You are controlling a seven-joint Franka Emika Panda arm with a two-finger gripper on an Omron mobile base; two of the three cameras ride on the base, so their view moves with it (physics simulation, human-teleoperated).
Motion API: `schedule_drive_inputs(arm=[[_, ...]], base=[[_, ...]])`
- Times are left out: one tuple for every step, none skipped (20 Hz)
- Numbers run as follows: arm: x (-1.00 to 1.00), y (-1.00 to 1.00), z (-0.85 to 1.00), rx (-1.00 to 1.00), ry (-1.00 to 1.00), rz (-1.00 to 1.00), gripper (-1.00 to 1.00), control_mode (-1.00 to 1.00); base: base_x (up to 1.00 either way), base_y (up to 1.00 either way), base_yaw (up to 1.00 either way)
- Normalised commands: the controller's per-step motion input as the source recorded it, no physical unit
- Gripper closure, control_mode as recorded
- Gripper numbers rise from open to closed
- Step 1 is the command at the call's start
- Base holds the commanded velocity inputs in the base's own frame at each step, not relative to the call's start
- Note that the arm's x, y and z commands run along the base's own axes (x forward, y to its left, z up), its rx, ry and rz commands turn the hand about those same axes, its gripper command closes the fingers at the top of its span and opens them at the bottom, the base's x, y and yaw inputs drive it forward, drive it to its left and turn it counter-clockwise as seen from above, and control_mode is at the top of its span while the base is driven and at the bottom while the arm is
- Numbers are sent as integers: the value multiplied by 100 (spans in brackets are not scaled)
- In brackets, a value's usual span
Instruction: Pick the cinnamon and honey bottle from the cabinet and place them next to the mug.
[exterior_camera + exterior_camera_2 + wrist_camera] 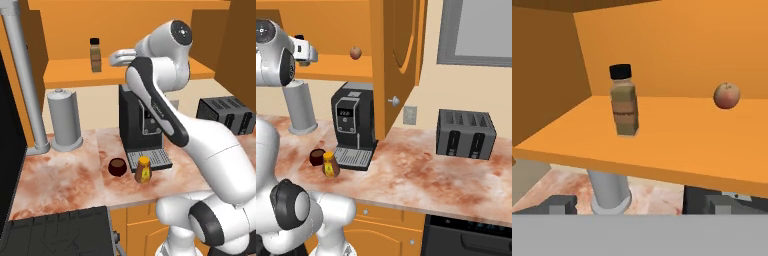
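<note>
The claw (640,206), spread wide, faces the orange wooden cabinet (677,165) shelf. Ahead and left stands the slim black-capped cinnamon (623,100); ahead right, a round apple (726,95). Nothing between. Below on the marbled table (60,175): amber honey bottle (143,169) beside squat mug (117,167).

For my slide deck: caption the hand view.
Open gripper faces the cabinet shelf, where the cinnamon stands left of an apple.
</note>
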Motion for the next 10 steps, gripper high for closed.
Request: schedule_drive_inputs(arm=[[41, 34, 0, 4, -4, 12, -100, -100], [45, 38, 0, 3, -3, 10, -100, -100], [40, 41, 0, 1, -1, 9, -100, -100], [36, 41, 0, 0, 0, 9, -100, -100], [32, 41, 0, 0, 0, 7, -100, -100], [19, 37, 0, 0, 0, 3, -100, -100], [6, 32, 0, 0, 0, 0, -100, -100], [1, 27, 8, 0, 0, 0, -100, -100], [6, 29, 15, -4, 0, 0, -100, -100], [5, 22, 27, -10, 0, 0, -100, -100]], base=[[0, 0, 0], [0, 0, 0], [0, 0, 0], [0, 0, 0], [0, 0, 0], [0, 0, 0], [0, 0, 0], [0, 0, 0], [0, 0, 0], [0, 0, 0]])
